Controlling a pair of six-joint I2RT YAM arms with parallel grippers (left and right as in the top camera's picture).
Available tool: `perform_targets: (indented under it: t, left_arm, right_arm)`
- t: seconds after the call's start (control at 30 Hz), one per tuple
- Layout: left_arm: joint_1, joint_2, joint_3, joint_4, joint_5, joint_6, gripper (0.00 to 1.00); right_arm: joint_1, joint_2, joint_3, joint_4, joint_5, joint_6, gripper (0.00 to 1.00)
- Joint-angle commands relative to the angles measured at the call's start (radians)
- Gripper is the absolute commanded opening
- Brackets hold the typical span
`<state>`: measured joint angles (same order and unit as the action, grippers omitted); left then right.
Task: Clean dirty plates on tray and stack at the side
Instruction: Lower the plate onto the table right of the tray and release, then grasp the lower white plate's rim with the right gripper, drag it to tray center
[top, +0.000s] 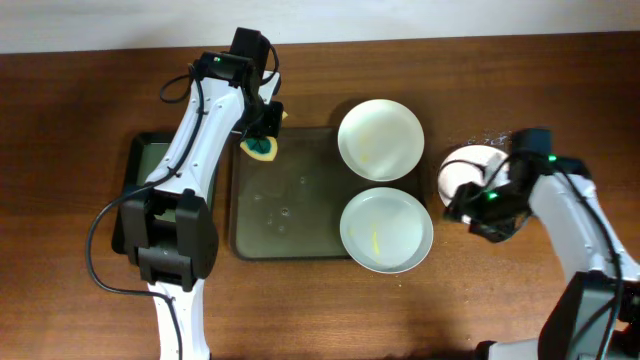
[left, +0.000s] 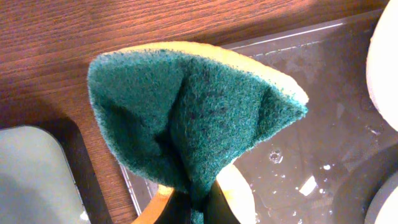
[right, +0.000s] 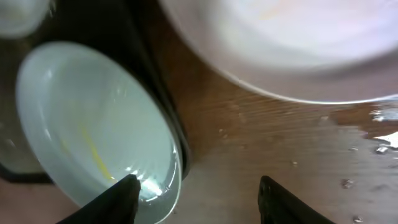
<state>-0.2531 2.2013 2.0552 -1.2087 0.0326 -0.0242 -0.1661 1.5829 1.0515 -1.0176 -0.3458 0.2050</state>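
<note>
**Sponge clamped at the tray's corner, two plates on the tray, one off it**

From overhead I see the left tool over the far left corner of the tray. It is clamped on a sponge. On my left wrist feed the sponge fills most of the view. It is folded, with the green scrub face toward the camera and yellow foam along its edges, and it is pinched at the bottom by the left tool. The wet floor of the tray lies under it.

Two plates lie at the right end of the tray, both overlapping its rim. The upper plate is at the far corner. The lower plate is at the near corner, with a thin yellow streak in its middle. A third plate sits on the tabletop just right of the tray, partly hidden by the right arm.

The right tool hangs between that third plate and the lower plate. On the right wrist feed its fingers stand well apart and hold nothing – only bare wood shows between them. The streaked lower plate is on the left of that feed and the third plate is a blur at the top. There are water drops on the tabletop.

A smaller black tray lies left of the big one, mostly under the left arm.
</note>
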Motion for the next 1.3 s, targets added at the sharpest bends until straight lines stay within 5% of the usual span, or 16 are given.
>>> perform_targets:
  t: [0.0,0.3,0.83,1.03,1.27]
  left_arm:
    - [0.0,-0.008,0.01,-0.001,-0.003,-0.014,0.0]
    - [0.0,-0.008,0.01,-0.002,-0.003,-0.014,0.0]
    - [0.0,-0.008,0.01,-0.004,-0.003,-0.014,0.0]
    - [0.0,-0.008,0.01,-0.005,-0.003,-0.014,0.0]
    - [0.0,-0.008,0.01,-0.006,-0.003,-0.014,0.0]
  right_arm:
    - [0.089,-0.001,-0.041,0.024,0.071,-0.006,0.6]
    - [0.213,0.035,-0.113,0.119,0.157,0.039,0.37]
    - [0.227,0.036,-0.156,0.18,0.159,0.039,0.24]
    - [0.227,0.036,-0.163,0.181,0.154,0.039,0.04]
    - [0.245,0.026,-0.136,0.121,-0.076,0.036,0.04]
